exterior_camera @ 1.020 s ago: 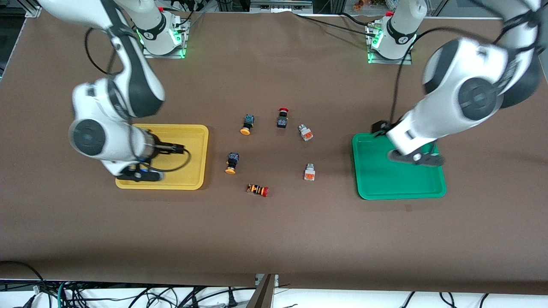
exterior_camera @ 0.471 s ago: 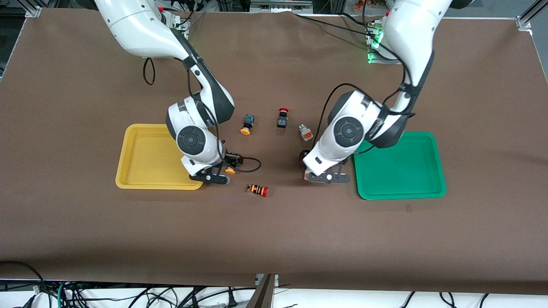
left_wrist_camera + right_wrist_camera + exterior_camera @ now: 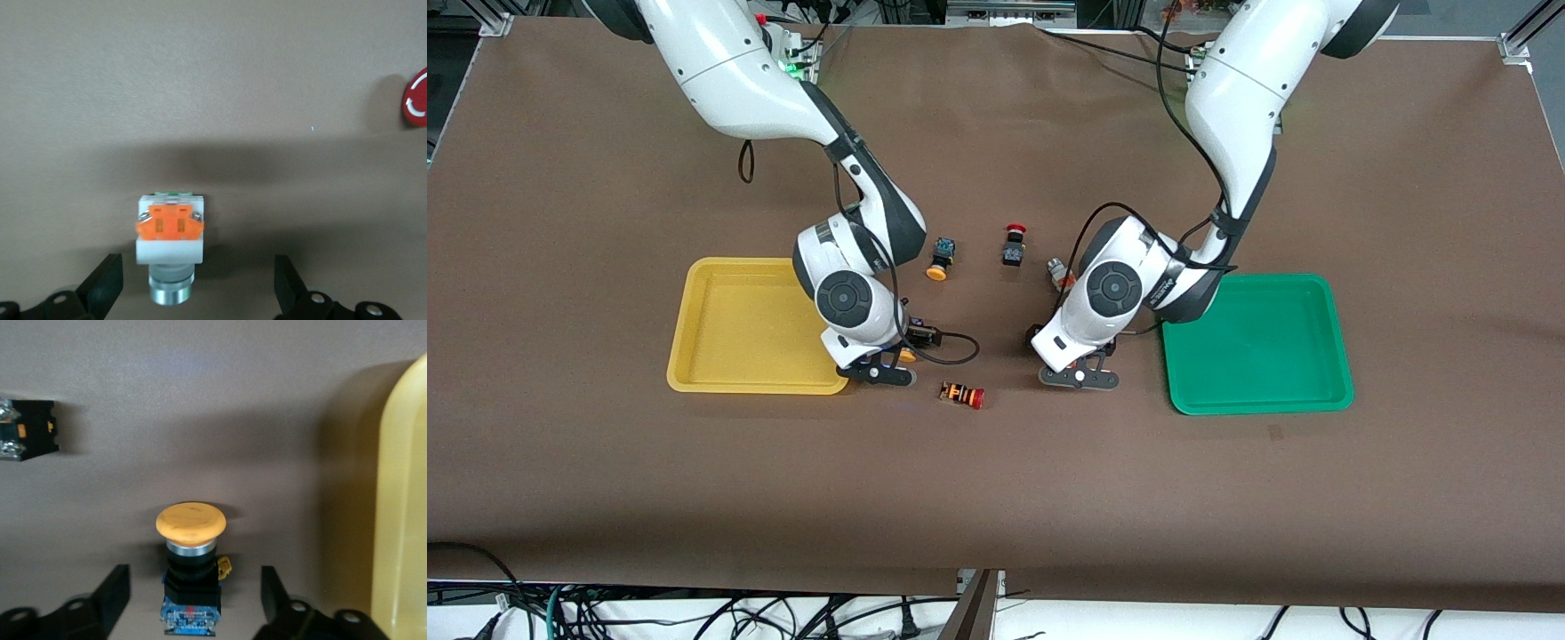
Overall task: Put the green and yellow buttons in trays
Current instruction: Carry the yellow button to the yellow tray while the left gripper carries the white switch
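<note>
From the front view, two white arms reach down to a brown-covered bench. The right gripper sits low beside the yellow tray, over a yellow-capped button that is mostly hidden by the wrist. The left gripper is low near the green tray, hiding the button under it. Another yellow-capped button, a red-capped black button, a partly hidden white button and a striped red-capped button lie between the trays, both of which hold nothing. In the left wrist view, the fingers stand wide, straddling a white-and-silver button with an orange block without touching it. In the right wrist view, the fingers are likewise spread wide either side of the yellow-capped button, lying beside the tray wall. Both buttons look small, light and rigid; the rounded cap and silver collar seem likely to slip, so the flat-sided bodies appear the safer place to pinch.
</note>
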You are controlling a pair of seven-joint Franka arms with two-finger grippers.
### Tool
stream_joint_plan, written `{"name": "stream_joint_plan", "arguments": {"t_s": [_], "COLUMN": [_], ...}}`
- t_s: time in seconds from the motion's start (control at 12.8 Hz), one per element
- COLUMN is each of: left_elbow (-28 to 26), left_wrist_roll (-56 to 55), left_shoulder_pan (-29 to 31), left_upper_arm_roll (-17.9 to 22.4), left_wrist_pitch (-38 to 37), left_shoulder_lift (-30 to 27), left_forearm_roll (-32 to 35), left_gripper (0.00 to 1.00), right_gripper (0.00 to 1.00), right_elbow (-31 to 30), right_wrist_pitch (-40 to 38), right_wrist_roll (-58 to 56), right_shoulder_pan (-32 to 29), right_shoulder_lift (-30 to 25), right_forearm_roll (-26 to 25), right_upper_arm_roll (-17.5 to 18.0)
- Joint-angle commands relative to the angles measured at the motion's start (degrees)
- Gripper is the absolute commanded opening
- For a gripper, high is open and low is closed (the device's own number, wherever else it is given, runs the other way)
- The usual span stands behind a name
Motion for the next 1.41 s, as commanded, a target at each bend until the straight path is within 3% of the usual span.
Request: {"name": "stream_joint_plan", "arguments": {"t_s": [0.0, 0.08, 0.24, 0.39, 0.55, 0.71, 0.86, 1.02, 1.18, 1.25, 1.33], "left_elbow": [1.82, 1.82, 1.91, 1.82, 2.00, 1.91, 1.04, -2.73, -11.75, -16.59, -19.60], "left_wrist_roll": [1.93, 1.49, 1.84, 1.67, 1.49, 2.71, 12.24, 19.83, 22.75, 22.76, 22.67], "left_shoulder_pan": [-0.51, -0.77, -0.51, 0.10, 1.59, 5.79, 10.98, 15.99, 17.59, 17.60, 17.60], "left_upper_arm_roll": [1.03, 1.03, 1.03, 1.29, 2.08, 2.44, 2.44, 2.26, 2.35, 2.44, 2.44], "left_wrist_pitch": [-0.09, -0.09, -0.43, -2.70, -13.74, -26.82, -34.08, -31.75, -19.75, -13.07, -8.22], "left_shoulder_lift": [1.17, 1.44, 1.00, -1.61, -6.62, -10.85, -11.83, -12.01, -13.32, -13.93, -14.29], "left_forearm_roll": [2.13, 2.13, 2.13, 2.13, 2.13, 2.22, 4.23, 5.82, 6.09, 6.09, 6.44], "left_gripper": [0.53, 0.27, 0.00, 0.00, 0.00, 0.00, 0.00, 0.00, 0.00, 0.01, 0.09], "right_gripper": [0.20, 0.02, 0.00, 0.00, 0.00, 0.00, 0.00, 0.00, 0.01, 0.25, 0.91], "right_elbow": [0.11, 0.11, 0.81, 1.77, 1.52, -0.49, -6.28, -12.95, -19.46, -20.71, -20.29], "right_wrist_pitch": [0.71, 0.62, -1.13, -8.31, -15.08, -20.11, -18.99, -13.39, -6.53, -5.11, -5.53], "right_wrist_roll": [0.54, 0.28, -2.35, -9.61, -19.10, -27.19, -32.83, -37.75, -40.23, -40.24, -39.63], "right_shoulder_pan": [0.62, 0.54, -0.43, -4.72, -8.68, -9.13, -9.13, -9.13, -9.22, -9.22, -9.22], "right_shoulder_lift": [0.83, 0.75, -0.91, -4.16, -6.54, -8.38, -10.76, -12.17, -13.40, -13.49, -13.49], "right_forearm_roll": [0.65, 0.65, 0.48, 0.04, -0.31, -0.40, -0.40, -0.23, 0.12, 0.30, 0.65], "right_upper_arm_roll": [-0.52, -0.52, -0.95, -1.04, -1.83, -7.78, -11.83, -14.92, -16.33, -16.34, -16.34]}}
